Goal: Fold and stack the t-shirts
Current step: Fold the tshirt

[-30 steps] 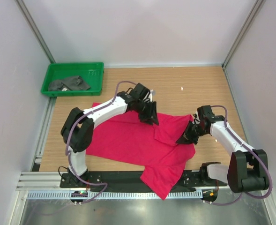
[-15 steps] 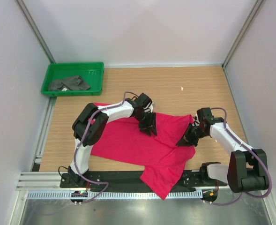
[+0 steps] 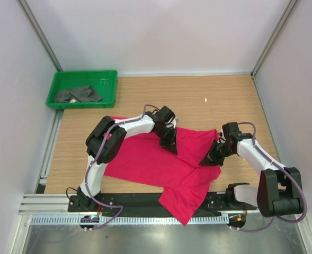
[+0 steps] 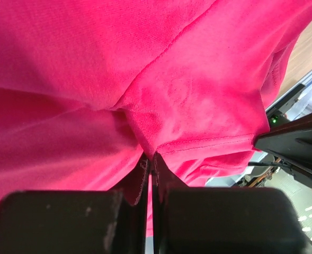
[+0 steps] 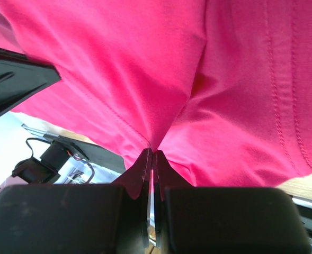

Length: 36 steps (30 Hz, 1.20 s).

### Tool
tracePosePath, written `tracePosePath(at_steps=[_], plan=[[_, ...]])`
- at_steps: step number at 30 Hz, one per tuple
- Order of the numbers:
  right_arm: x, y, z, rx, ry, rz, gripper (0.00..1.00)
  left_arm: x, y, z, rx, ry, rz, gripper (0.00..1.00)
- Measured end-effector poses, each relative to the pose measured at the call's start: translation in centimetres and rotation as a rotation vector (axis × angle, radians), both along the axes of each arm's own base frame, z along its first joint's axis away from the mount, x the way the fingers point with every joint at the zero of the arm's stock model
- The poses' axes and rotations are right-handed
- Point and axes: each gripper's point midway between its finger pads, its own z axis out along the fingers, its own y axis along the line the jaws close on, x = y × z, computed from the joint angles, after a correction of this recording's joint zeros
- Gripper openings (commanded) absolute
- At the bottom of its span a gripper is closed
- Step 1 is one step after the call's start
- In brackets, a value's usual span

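The crimson-red t-shirt (image 3: 145,159) lies spread over the table's middle, one part hanging over the front rail. My left gripper (image 3: 170,144) sits on its upper middle, shut on a pinch of the red cloth (image 4: 150,143) near a hem. My right gripper (image 3: 213,154) holds the shirt's right edge, shut on a fold of the red fabric (image 5: 156,138). A dark grey t-shirt (image 3: 77,94) lies crumpled in the green tray (image 3: 108,76) at the back left.
Grey walls with metal posts close in the table on three sides. A black and metal rail (image 3: 129,201) runs along the front edge by the arm bases. A small white speck (image 3: 206,99) lies on the wood at the back.
My left gripper came down and toward the front onto the shirt's middle and shut on the cloth. The right gripper stayed shut on the shirt's right edge, nearly still.
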Motion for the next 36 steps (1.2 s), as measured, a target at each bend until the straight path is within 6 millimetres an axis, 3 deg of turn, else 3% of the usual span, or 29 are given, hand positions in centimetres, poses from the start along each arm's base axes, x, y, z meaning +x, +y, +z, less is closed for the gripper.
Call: tracePosePath(at_steps=[12, 28, 31, 32, 33, 36], plan=[[-1.6, -0.6, 0.1, -0.034, 0.046, 0.025, 0.04, -0.3, 1.2, 2.3, 0.048, -0.008, -0.011, 0.00], [-3.4, 0.5, -0.5, 0.040, 0.078, 0.042, 0.08, -1.2, 2.4, 1.7, 0.087, 0.024, -0.021, 0.00], [-4.1, 0.7, -0.9, 0.057, 0.108, 0.040, 0.16, -1.3, 2.6, 1.6, 0.095, 0.022, -0.031, 0.12], [-4.2, 0.7, -1.0, 0.058, 0.123, 0.040, 0.24, -1.3, 2.8, 1.5, 0.101, 0.020, -0.032, 0.18], [-4.4, 0.8, -1.1, 0.058, 0.138, 0.040, 0.29, -1.2, 3.0, 1.4, 0.109, 0.017, -0.036, 0.30], [-4.0, 0.1, -1.1, 0.014, 0.166, 0.037, 0.46, -0.9, 4.0, 1.5, 0.139, 0.006, -0.043, 0.40]])
